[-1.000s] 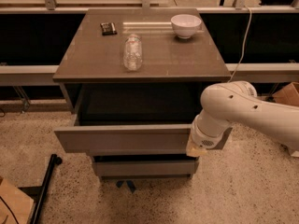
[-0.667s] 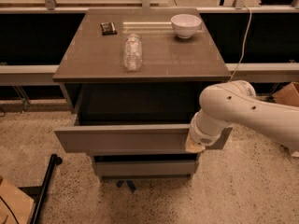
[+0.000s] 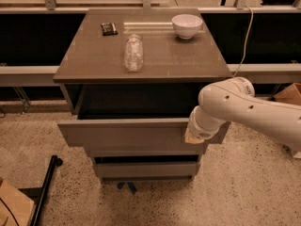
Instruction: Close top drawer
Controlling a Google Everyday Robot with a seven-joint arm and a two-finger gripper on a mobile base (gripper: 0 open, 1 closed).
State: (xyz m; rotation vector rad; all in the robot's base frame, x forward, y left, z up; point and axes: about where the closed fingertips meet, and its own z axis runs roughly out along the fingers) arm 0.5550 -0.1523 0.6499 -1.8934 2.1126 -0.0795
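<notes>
The top drawer [image 3: 122, 133] is a wide, shallow grey box with a plain flat front. It stands pulled out from under the brown tabletop [image 3: 160, 62], and its dark inside shows. My white arm reaches in from the right. My gripper [image 3: 194, 136] is at the right end of the drawer's front panel, against it or just in front of it, and is mostly hidden behind the wrist.
On the tabletop lie a clear plastic bottle [image 3: 133, 52] on its side, a white bowl [image 3: 187, 25] at the back right and a small dark packet [image 3: 109, 28]. Two narrower grey drawer fronts [image 3: 146, 168] sit below. A black pole [image 3: 47, 187] lies on the floor at the left.
My arm has shifted slightly left along the drawer front. The drawer front appears to have slid a little way in under the tabletop.
</notes>
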